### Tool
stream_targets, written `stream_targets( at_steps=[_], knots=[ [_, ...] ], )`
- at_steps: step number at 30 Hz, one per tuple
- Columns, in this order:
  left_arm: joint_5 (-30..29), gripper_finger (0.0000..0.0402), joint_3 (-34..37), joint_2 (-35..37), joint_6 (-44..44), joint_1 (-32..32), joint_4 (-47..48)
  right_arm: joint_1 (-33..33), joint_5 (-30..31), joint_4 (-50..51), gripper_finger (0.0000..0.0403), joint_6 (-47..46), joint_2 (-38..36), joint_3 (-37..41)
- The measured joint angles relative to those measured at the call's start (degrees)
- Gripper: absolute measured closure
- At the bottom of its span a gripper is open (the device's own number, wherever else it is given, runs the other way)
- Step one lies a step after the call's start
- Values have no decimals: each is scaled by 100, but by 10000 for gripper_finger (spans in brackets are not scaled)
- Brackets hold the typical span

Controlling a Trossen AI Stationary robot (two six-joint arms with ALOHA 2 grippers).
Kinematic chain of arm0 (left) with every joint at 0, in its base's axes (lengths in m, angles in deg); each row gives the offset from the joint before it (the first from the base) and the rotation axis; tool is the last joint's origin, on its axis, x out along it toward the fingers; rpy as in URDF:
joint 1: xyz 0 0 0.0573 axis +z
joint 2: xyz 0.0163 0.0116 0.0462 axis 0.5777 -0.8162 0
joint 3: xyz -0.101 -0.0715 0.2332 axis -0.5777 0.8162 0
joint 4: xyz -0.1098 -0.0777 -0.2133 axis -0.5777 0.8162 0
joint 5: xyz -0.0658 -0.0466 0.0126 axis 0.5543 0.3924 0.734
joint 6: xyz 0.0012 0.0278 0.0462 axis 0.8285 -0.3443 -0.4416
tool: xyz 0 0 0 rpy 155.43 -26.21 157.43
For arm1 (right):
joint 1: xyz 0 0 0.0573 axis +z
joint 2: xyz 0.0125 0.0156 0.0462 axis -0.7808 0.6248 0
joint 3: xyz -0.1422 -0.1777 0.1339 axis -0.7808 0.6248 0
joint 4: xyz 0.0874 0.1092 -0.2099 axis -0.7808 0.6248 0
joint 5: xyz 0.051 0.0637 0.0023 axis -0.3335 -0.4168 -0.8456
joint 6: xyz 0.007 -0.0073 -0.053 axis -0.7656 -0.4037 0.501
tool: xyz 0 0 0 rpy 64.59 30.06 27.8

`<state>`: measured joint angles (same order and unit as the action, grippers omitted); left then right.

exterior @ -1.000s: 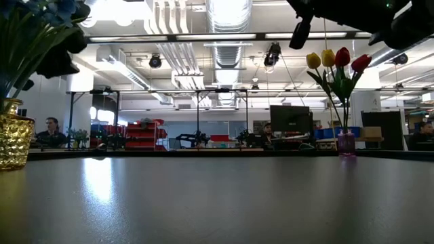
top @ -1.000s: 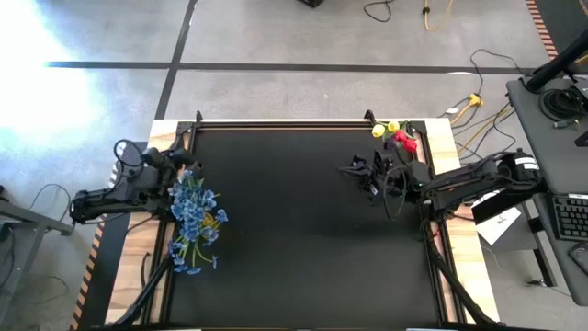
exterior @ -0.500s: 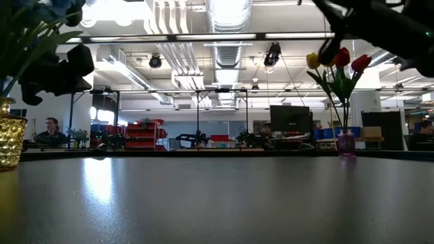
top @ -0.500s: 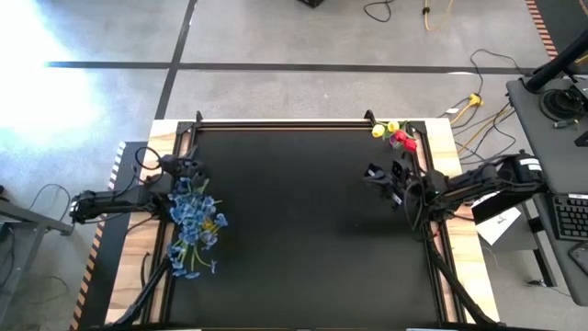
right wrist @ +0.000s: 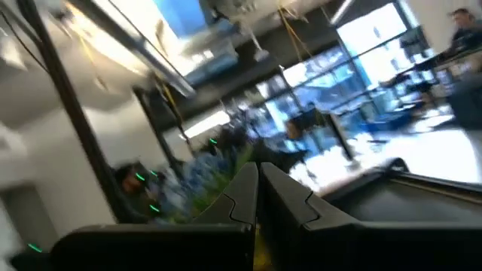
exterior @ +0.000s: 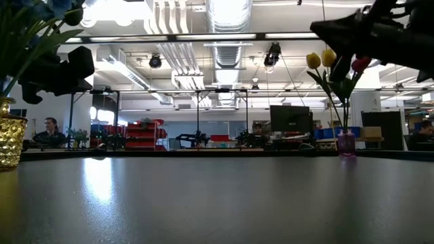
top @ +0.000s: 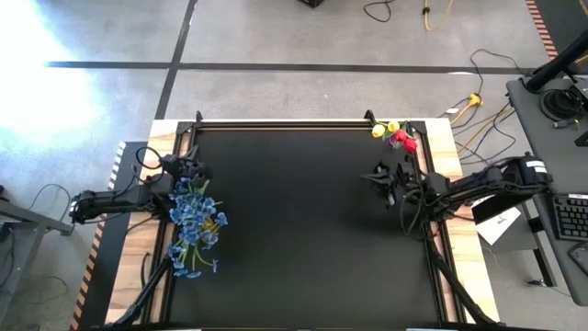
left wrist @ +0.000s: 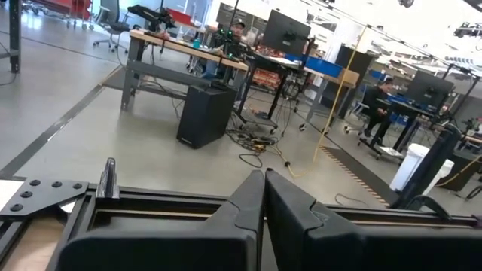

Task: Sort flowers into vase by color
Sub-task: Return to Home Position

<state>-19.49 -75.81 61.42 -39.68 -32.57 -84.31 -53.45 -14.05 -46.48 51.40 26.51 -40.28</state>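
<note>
A bunch of blue flowers [top: 193, 219] stands with its stems in a gold vase [exterior: 10, 141] at the table's left edge; a yellow bit [top: 219, 219] shows among the blossoms. Yellow and red tulips [top: 395, 136] stand in a small purple vase [exterior: 346, 144] at the far right corner. My left gripper [top: 188, 169] is shut and hovers just beyond the far side of the blue bunch, empty in its wrist view [left wrist: 263, 184]. My right gripper [top: 380, 175] is shut and raised above the table, just on the near side of the tulips [exterior: 336, 62].
The black table top [top: 294, 230] lies bare between the two vases. A raised frame [top: 285, 122] runs along the far edge. Cables lie on the floor beyond [top: 478, 92]. People sit at desks in the room behind [exterior: 49, 129].
My right gripper has drawn back toward the table's right edge and come down, ending close to the tulips. My left arm has sunk lower, its gripper shifting slightly toward the blue bunch. The flowers and vases have stayed where they were.
</note>
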Motion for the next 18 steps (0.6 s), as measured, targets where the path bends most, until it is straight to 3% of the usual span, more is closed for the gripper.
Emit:
stream_targets(
  at_steps=[5, 10, 18],
  knots=[
    [2, 401, 0, 2, 0, 0, 2, -54, -102, 1746, 390, 503, -773, 0],
    [4, 401, 0, 2, 0, 0, 2, -68, -137, 3748, 390, 260, -1701, 0],
    [9, 401, 0, 2, 0, 0, 4, -68, -174, 5556, 390, 728, -2781, 0]
  ],
)
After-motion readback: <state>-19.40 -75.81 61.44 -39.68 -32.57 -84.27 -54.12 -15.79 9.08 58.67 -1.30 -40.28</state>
